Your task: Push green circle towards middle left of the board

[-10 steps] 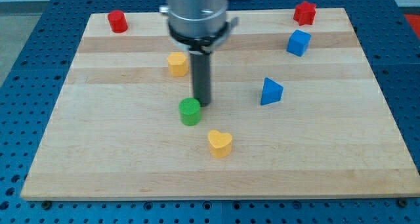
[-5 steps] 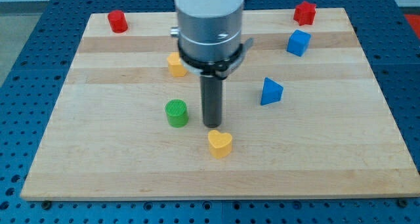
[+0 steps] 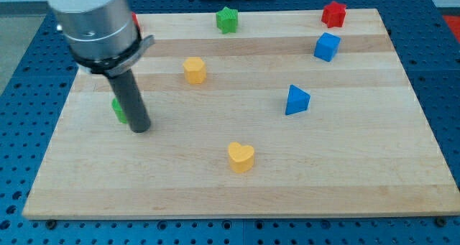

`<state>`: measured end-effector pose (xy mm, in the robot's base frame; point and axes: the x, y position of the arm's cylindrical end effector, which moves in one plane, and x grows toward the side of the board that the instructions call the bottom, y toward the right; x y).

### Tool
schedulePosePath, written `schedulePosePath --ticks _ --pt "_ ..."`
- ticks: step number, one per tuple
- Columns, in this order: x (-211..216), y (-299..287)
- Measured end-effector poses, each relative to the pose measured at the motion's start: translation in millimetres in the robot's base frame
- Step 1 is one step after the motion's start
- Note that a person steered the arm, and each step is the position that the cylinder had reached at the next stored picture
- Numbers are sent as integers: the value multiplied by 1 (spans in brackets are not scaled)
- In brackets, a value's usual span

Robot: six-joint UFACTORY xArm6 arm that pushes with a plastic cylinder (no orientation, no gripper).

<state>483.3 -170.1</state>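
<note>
My tip [image 3: 141,128] rests on the board [image 3: 345,180], a bare rod grasping nothing. The green circle [image 3: 117,110] sits touching my rod on its left, mostly hidden behind it. The yellow heart [image 3: 241,157] lies well to my right.

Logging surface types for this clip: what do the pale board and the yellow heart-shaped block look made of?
The pale board looks like unvarnished wood: lengthwise planks with grain and seams, matte. The yellow heart-shaped block looks like moulded plastic, uniform colour with a soft sheen, though painted wood is possible.
</note>
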Motion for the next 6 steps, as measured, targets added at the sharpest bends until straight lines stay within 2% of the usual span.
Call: schedulePosePath --ticks 2,4,6 --pt "-31 -22" --pt "-32 13" --pt "-48 -8"
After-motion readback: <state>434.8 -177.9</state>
